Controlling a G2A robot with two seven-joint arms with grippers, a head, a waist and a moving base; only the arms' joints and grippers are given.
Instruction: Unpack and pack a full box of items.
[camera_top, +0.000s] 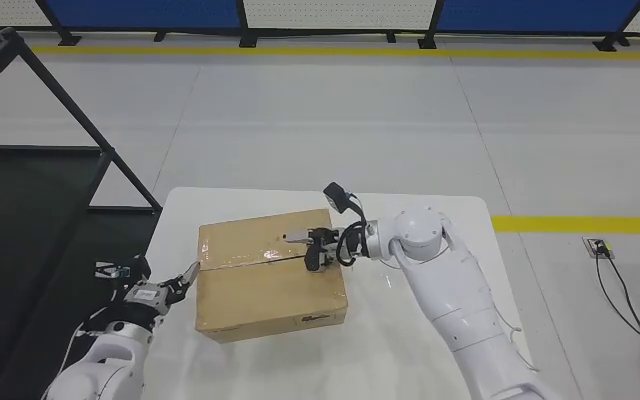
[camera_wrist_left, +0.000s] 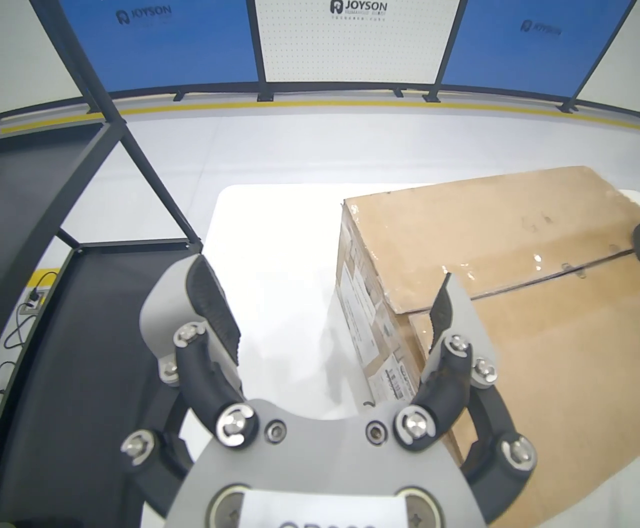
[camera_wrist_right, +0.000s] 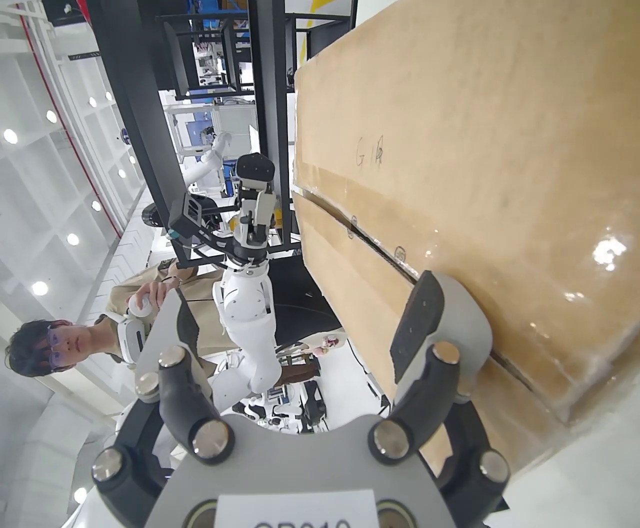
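Observation:
A closed cardboard box (camera_top: 270, 275) sits in the middle of the white table (camera_top: 250, 205), its top flaps meeting at a taped seam. My left gripper (camera_top: 150, 272) is open at the box's left end. In the left wrist view, one fingertip (camera_wrist_left: 446, 295) is at the top edge of the box (camera_wrist_left: 525, 260) by the seam; I cannot tell if it touches. My right gripper (camera_top: 308, 250) is open over the right end of the seam. One of its fingers is over the top of the box (camera_wrist_right: 475, 175) by the seam, with nothing held between them.
A black metal rack (camera_top: 50, 200) stands off the table's left edge, close behind my left arm. Bare table (camera_wrist_left: 280, 240) lies between the left gripper (camera_wrist_left: 322, 280) and the box's labelled side. Grey floor with a yellow line (camera_top: 560, 223) surrounds the table.

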